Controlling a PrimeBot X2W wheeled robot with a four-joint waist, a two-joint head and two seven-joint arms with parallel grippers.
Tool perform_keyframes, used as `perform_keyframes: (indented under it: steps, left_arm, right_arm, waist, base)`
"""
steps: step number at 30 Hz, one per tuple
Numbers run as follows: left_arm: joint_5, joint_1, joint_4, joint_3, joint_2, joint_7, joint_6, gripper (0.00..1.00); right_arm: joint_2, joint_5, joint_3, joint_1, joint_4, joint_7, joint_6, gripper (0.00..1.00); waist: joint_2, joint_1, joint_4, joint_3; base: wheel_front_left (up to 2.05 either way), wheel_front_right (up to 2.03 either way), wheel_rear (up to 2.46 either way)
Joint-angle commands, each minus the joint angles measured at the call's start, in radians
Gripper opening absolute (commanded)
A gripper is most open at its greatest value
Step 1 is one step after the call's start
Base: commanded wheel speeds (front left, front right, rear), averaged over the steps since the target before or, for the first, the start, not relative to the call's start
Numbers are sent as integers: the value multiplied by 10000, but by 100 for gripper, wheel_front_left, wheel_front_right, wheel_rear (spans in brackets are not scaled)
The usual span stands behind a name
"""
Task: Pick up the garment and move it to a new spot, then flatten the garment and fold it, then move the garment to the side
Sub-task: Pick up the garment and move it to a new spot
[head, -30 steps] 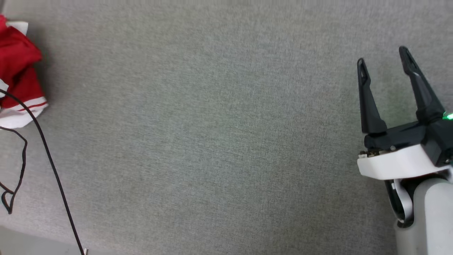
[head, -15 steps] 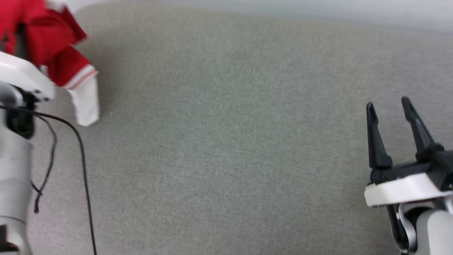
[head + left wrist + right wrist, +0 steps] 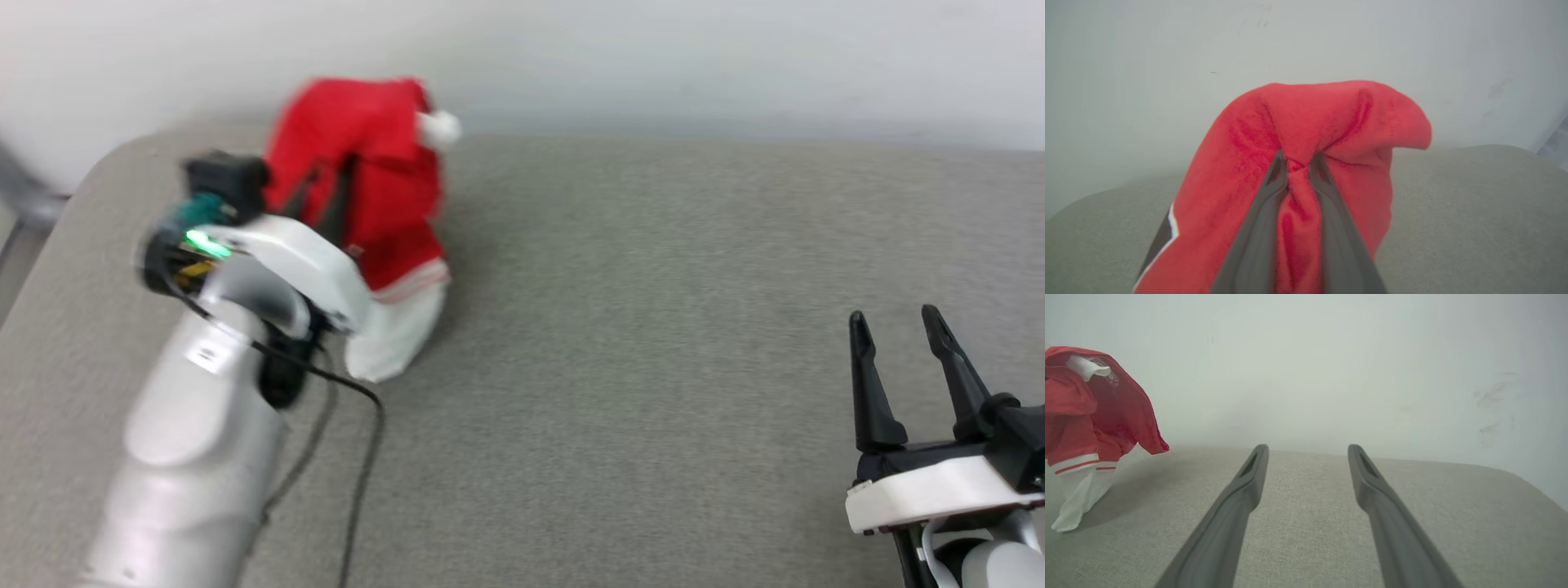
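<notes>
Closest in, at 4 o'clock in the head view, the right gripper hovers over the grey padded surface, jaws spread wide with nothing between them, just as they were a second ago. At 8 o'clock the left forearm has come into shot with its black cable trailing. That is mostly the arm itself swinging in, though the head camera has tilted too, since the whole picture has shifted and the pale wall now runs across 12 o'clock.

What matters is further out at 11 o'clock. The garment, only a red edge at 9 o'clock a second back, now shows as a whole bundle hanging in the air. In the left wrist view the left gripper is pinched tight on a gathered fold of red cloth. One white sleeve dangles lowest, and I can't tell whether its tip touches the surface or hangs just clear.

So the pick-up looks done and the carry seems to be on. It still has to be set down, flattened and folded, and the free right gripper looks well placed to help.
</notes>
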Motion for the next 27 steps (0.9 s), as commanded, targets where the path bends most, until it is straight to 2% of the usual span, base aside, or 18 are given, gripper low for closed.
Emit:
perform_keyframes:
  steps: [1, 10, 15, 18, 21, 22, 23, 24, 25, 27]
  left_arm:
    - [-29, 281, -251, -126, -144, 96, -7, 0]
    - [-237, 1989, -1747, -2622, -1415, 1139, -19, 0]
    - [-502, 2550, -1752, -4136, -1573, 1401, -12, 0]
    - [-699, 2793, -1633, -5105, -1479, 1433, -13, 0]
    - [-764, 2834, -1514, -5619, -1415, 1258, -13, 0]
    - [-739, 2825, -1459, -5763, -1411, 1163, -13, 11]
    - [-745, 2786, -1414, -5857, -1397, 1065, -13, 44]
    - [-784, 2756, -1404, -5932, -1411, 921, -13, 95]
    - [-799, 2697, -1420, -6011, -1440, 727, -13, 100]
    - [-806, 2575, -1469, -6097, -1490, 244, -12, 100]
  right_arm:
    - [17, 10, -19, 143, 15, -10, -7, 100]
    - [17, 191, -91, 330, -162, 110, -7, 100]
    - [16, 258, -93, 122, -190, 83, -7, 100]
    - [16, 318, -92, -38, -109, 36, -7, 100]
    - [16, 370, -94, -49, 56, 106, -7, 100]
    - [16, 402, -99, -67, 105, 107, -7, 100]
    - [16, 413, -99, -83, 147, 102, -7, 100]
    - [16, 412, -96, -95, 190, 103, -7, 100]
    - [15, 415, -101, -87, 228, 110, -7, 100]
    - [16, 381, -96, -55, 286, 150, -7, 100]
  waist:
    - [0, 2, -396, -270]
    - [0, 2, -1142, -6]
    - [0, 2, -1337, 481]
    - [0, 2, -1385, 761]
    - [0, 2, -1357, 790]
    - [0, 2, -1338, 781]
    - [0, 2, -1320, 765]
    - [0, 2, -1289, 724]
    - [0, 2, -1245, 668]
    - [0, 2, -1138, 532]
  base:
    - [0, 0, 0]
    - [0, 0, 0]
    - [0, 0, 0]
    - [0, 0, 0]
    - [0, 0, 0]
    - [0, 0, 0]
    - [0, 0, 0]
    - [0, 0, 0]
    - [0, 0, 0]
    - [0, 0, 0]
